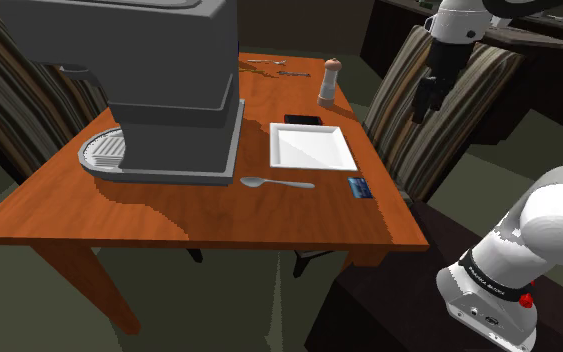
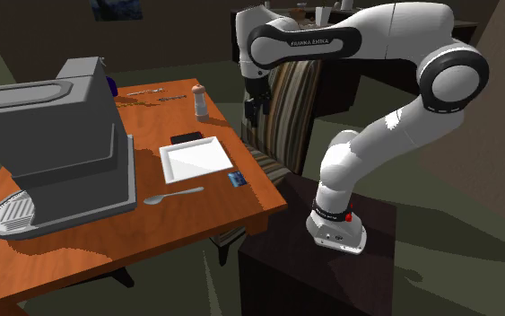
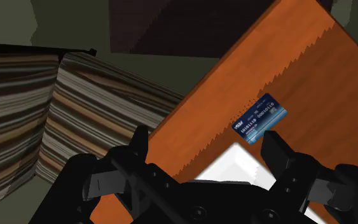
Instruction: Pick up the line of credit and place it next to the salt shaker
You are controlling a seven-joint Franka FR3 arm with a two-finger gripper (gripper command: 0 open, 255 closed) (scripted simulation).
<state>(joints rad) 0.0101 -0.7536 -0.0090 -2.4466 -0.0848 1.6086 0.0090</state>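
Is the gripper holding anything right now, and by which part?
Nothing. The gripper is open and empty; the blue card lies on the table beside the white plate.

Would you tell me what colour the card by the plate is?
The card is blue, best seen in the wrist view.

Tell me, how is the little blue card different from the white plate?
The blue card is much smaller than the white plate. The card is dark blue with pale print on it; the plate is plain white. The card is a flat oblong, while the plate is nearly square with a raised rim. Both lie flat on the orange-brown table, close together but apart.
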